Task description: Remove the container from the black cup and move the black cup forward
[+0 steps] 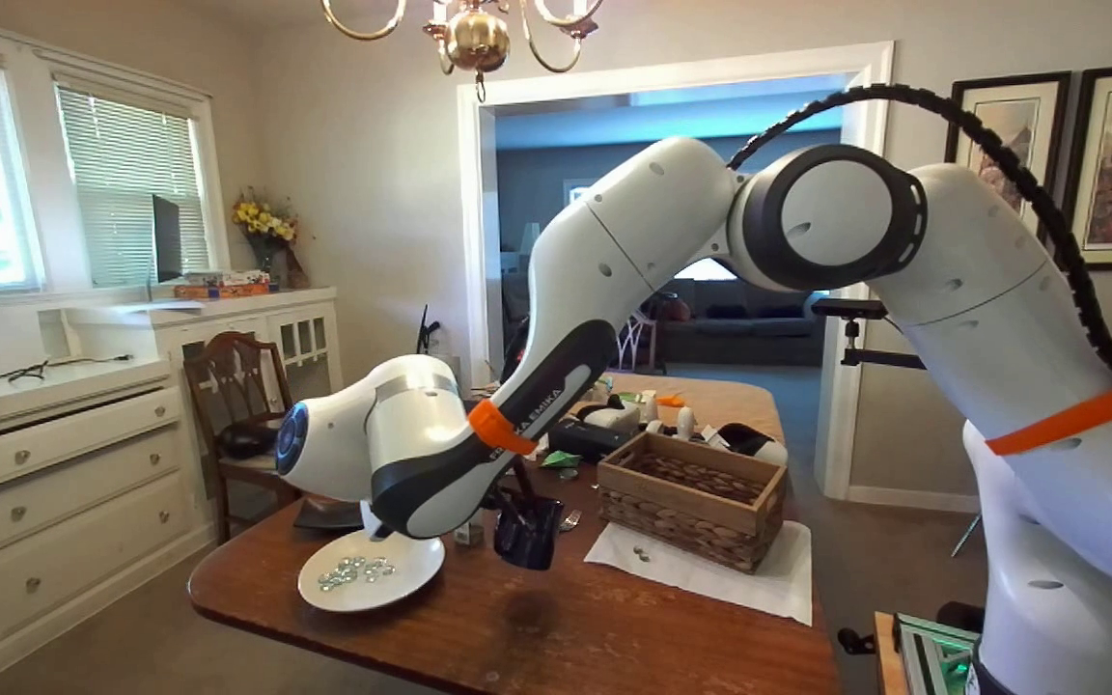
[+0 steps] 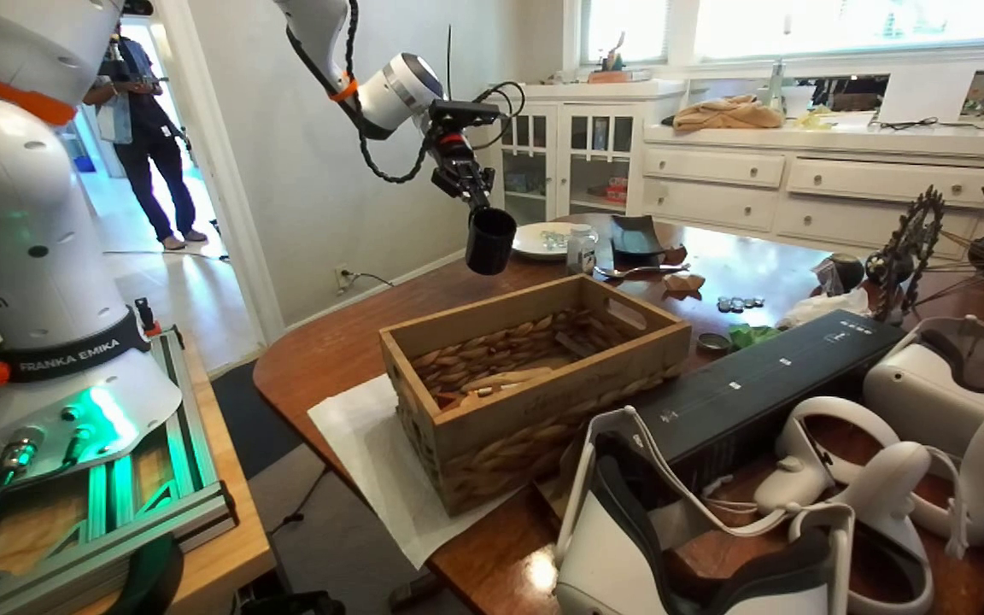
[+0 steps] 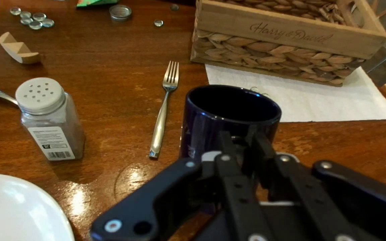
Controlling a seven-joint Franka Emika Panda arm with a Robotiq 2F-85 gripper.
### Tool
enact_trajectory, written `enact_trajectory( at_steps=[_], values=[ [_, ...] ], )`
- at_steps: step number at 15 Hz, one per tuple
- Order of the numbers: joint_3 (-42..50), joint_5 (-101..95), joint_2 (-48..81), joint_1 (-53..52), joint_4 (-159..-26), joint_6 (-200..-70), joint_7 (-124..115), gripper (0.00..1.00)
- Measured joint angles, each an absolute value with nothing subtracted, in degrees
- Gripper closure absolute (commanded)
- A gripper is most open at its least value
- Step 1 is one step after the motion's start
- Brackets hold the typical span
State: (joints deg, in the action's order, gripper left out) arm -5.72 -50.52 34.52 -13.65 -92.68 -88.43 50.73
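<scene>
Two fingers (image 3: 227,150), drawn nearly together, grip the black cup (image 2: 489,244) by what we take for its handle, probably leaving its mouth clear. We see the gripper (image 3: 243,138) holding it above the table (image 1: 614,627), between plate (image 1: 413,574) and basket (image 1: 681,526).

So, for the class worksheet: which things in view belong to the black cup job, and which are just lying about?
Part of the job:
black cup, held
gripper, holding it
container: cannot tell which thing this is

Just lying about:
white plate
fork
wicker basket
white VR headset
</scene>
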Motion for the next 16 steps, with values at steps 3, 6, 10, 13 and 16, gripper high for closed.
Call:
enact_trajectory(
  at_steps=[3, 6, 10, 13, 16],
  values=[
    [-6.05, -53.28, 37.10, -14.68, -90.20, -83.79, 51.28, 0.95],
    [-6.47, -55.60, 39.80, -15.57, -87.49, -80.66, 52.90, 0.95],
    [-6.51, -59.15, 42.94, -16.34, -84.31, -78.54, 53.87, 0.95],
    [-6.47, -61.18, 45.08, -16.42, -81.92, -78.24, 53.94, 0.95],
    [-6.44, -61.78, 47.10, -16.42, -79.49, -78.18, 54.20, 0.95]
  ],
)
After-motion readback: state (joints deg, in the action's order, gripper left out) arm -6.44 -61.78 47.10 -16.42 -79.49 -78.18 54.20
